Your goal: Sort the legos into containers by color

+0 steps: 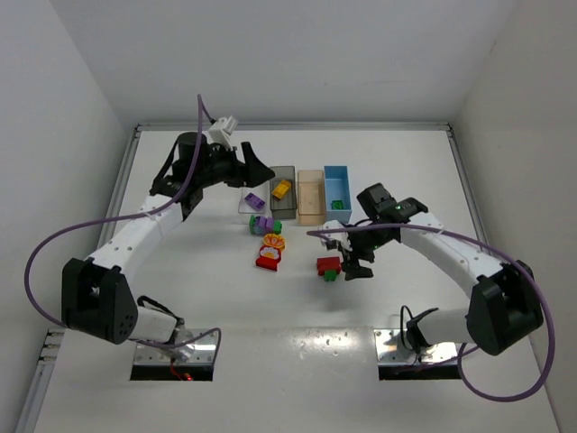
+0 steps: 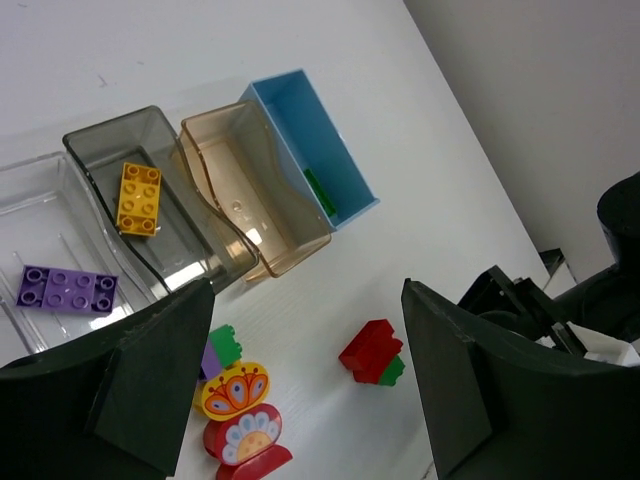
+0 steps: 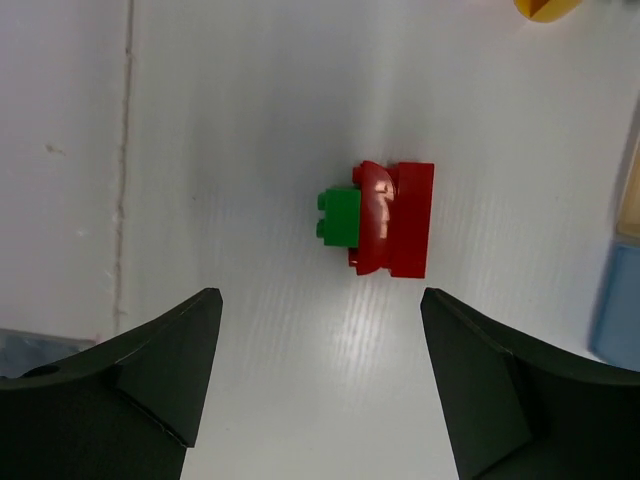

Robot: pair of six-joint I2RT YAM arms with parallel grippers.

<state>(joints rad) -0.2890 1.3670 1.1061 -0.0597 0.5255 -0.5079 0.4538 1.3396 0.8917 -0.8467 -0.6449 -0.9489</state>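
Quick headcount. Bins, four: clear bin (image 2: 30, 200), grey bin (image 2: 90, 150), tan bin (image 2: 200, 130), blue bin (image 2: 270, 90).

Legos, ten as far as I can count:
- Two purple: purple plate (image 2: 67, 290) in the clear bin, purple brick (image 2: 211, 362) loose at 6 o'clock from it.
- Two yellow-orange: yellow brick (image 2: 138, 197) in the grey bin, yellow disc (image 2: 236, 390) loose.
- Four green: green slab (image 2: 320, 190) in the blue bin, green cube (image 2: 226, 344) at each end of the purple brick, green bit (image 3: 339, 217) against the red block (image 3: 395, 220).
- Two red: that block (maybe two pieces, can't tell) and a red arch (image 2: 245, 440).

Arms, two: left arm (image 1: 135, 236), right arm (image 1: 451, 248).
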